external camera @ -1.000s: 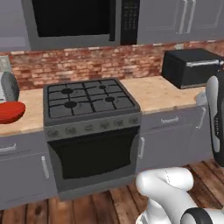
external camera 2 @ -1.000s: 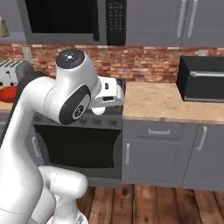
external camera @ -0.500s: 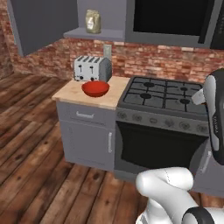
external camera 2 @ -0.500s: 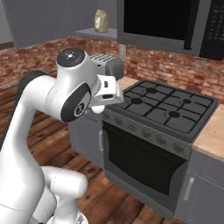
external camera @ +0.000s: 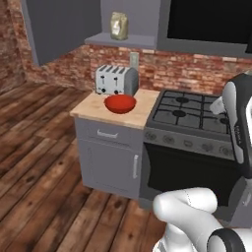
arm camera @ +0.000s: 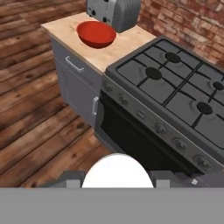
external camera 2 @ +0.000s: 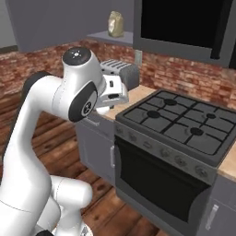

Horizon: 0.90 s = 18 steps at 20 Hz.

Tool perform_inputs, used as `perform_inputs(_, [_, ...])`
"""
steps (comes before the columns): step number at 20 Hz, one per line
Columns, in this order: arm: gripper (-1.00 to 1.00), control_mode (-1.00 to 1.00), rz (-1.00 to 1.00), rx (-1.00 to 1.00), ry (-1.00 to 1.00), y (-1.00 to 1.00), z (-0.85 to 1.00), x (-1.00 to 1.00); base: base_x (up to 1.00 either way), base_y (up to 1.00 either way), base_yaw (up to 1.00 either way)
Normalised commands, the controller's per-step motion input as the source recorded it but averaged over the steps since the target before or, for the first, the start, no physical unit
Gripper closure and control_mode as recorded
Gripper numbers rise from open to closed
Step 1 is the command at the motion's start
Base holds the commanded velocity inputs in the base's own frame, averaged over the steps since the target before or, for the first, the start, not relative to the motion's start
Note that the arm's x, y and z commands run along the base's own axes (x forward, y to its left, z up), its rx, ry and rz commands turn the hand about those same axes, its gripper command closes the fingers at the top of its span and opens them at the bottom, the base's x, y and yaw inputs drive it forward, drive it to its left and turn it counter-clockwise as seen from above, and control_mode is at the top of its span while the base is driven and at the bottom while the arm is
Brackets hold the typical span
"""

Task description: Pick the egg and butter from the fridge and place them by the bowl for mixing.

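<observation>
The egg [arm camera: 117,173], a plain white oval, sits at the bottom of the hand view between my two dark fingertips, with my gripper [arm camera: 117,178] shut on it. The hand hangs in front of the oven, to the right of the bowl. The glossy red bowl [external camera: 120,104] [arm camera: 96,34] rests on the wooden counter [external camera: 91,110] in front of the silver toaster [external camera: 116,80]. In the right base view my arm hides most of that counter. The butter and the fridge are out of view.
A black gas stove [external camera: 189,114] [external camera 2: 179,122] with its oven stands right of the counter. Above the toaster is a shelf with a tan bag [external camera: 118,25]. A brick wall [external camera: 197,74] runs behind. Wooden floor [external camera: 34,162] lies to the left.
The whole picture has shifted as the base moved: the stove slid right, and the counter with bowl and toaster came into view and now stands nearer. The arm's pose looks unchanged.
</observation>
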Motion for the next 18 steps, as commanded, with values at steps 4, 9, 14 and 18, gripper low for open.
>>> perform_inputs(4, [1.00,1.00,0.00,0.00,0.00,0.00,0.00,0.00,0.42,0.49,0.00])
perform_inputs(9, [1.00,1.00,0.00,0.00,0.00,0.00,0.00,0.00,0.51,0.57,-0.01])
perform_inputs(14, [1.00,1.00,0.00,0.00,0.00,0.00,0.00,0.00,0.71,0.45,-0.14])
perform_inputs(18, [1.00,1.00,0.00,0.00,0.00,0.00,0.00,0.00,0.76,0.28,-0.23])
